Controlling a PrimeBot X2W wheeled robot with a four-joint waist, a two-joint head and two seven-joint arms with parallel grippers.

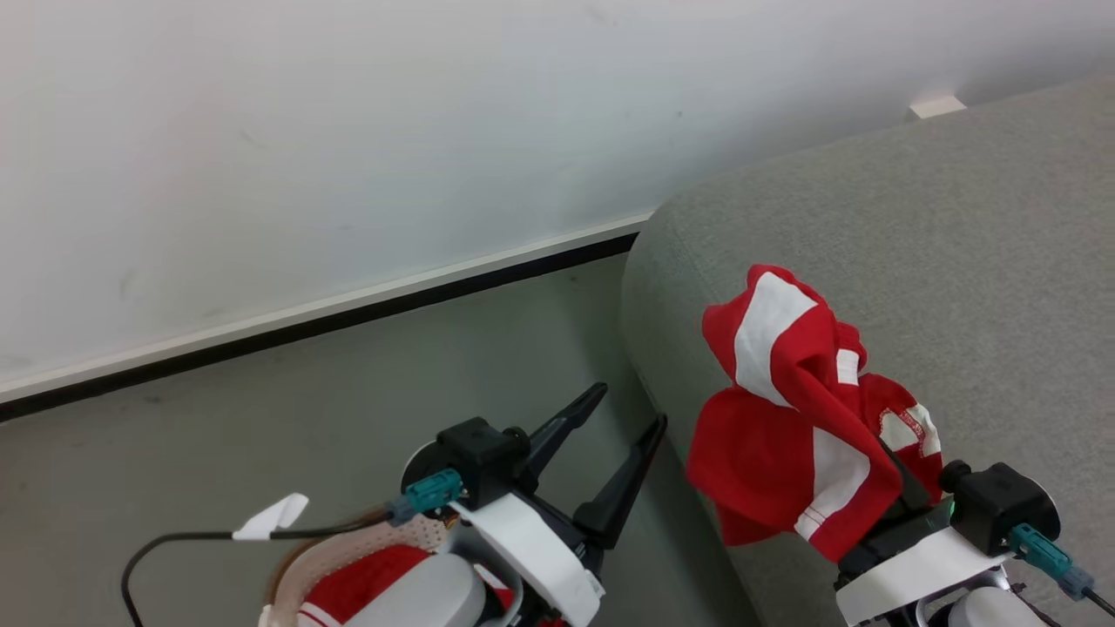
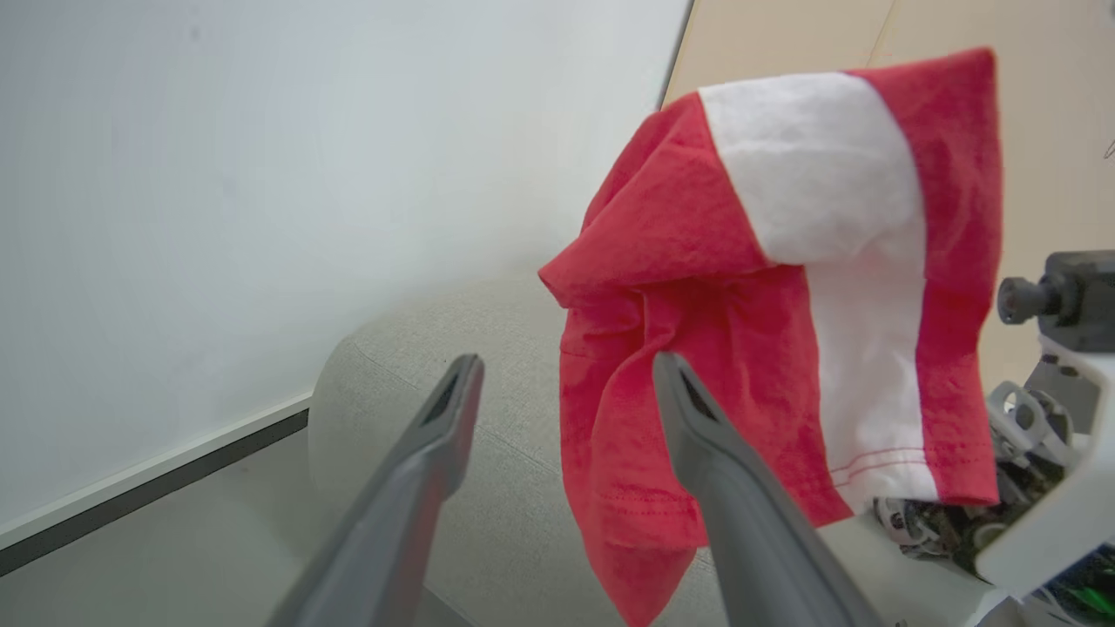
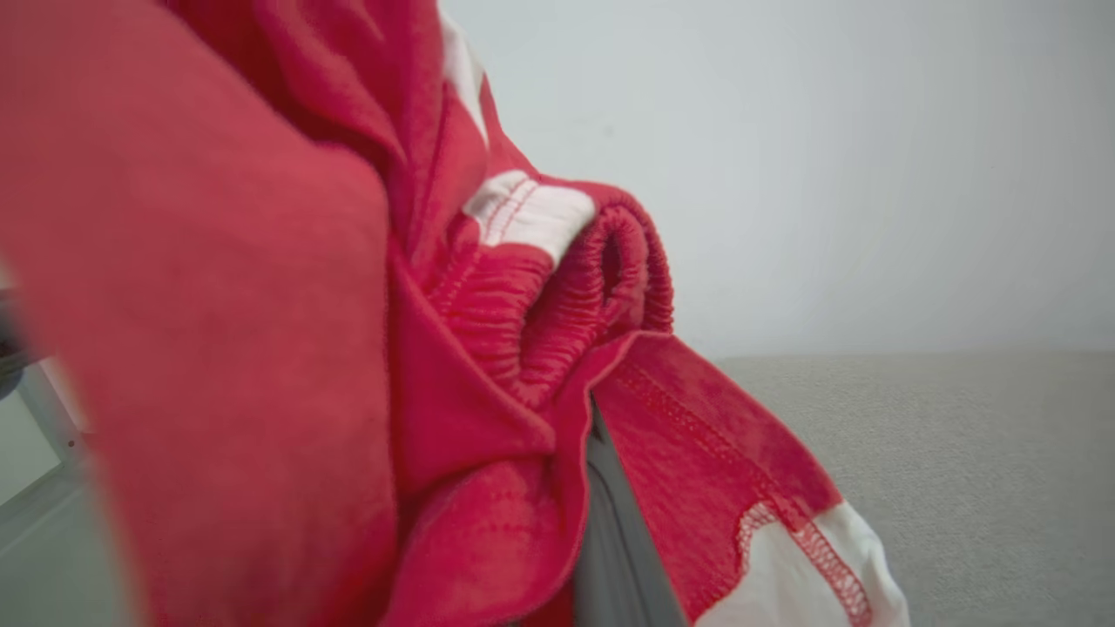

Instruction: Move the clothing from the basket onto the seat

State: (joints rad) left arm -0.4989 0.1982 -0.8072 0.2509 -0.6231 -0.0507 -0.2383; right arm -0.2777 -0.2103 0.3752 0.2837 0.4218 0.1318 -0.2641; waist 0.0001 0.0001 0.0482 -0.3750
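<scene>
Head view: red shorts [image 1: 784, 409] with white panels draped over right gripper [image 1: 902, 483], clamped tight in the fabric, held up over the grey sofa [image 1: 958, 261] at its rounded end. Left gripper [image 1: 629, 409] spread wide, empty, just beside the sofa's end, over the floor [image 1: 348, 392]. Cream basket [image 1: 348, 544] farther off the sofa's end, more red clothing [image 1: 370, 579] inside.

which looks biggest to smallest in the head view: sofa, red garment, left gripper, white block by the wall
1. sofa
2. red garment
3. left gripper, not far behind the garment; both are near the camera, so this pair is unsure
4. white block, farthest off
</scene>
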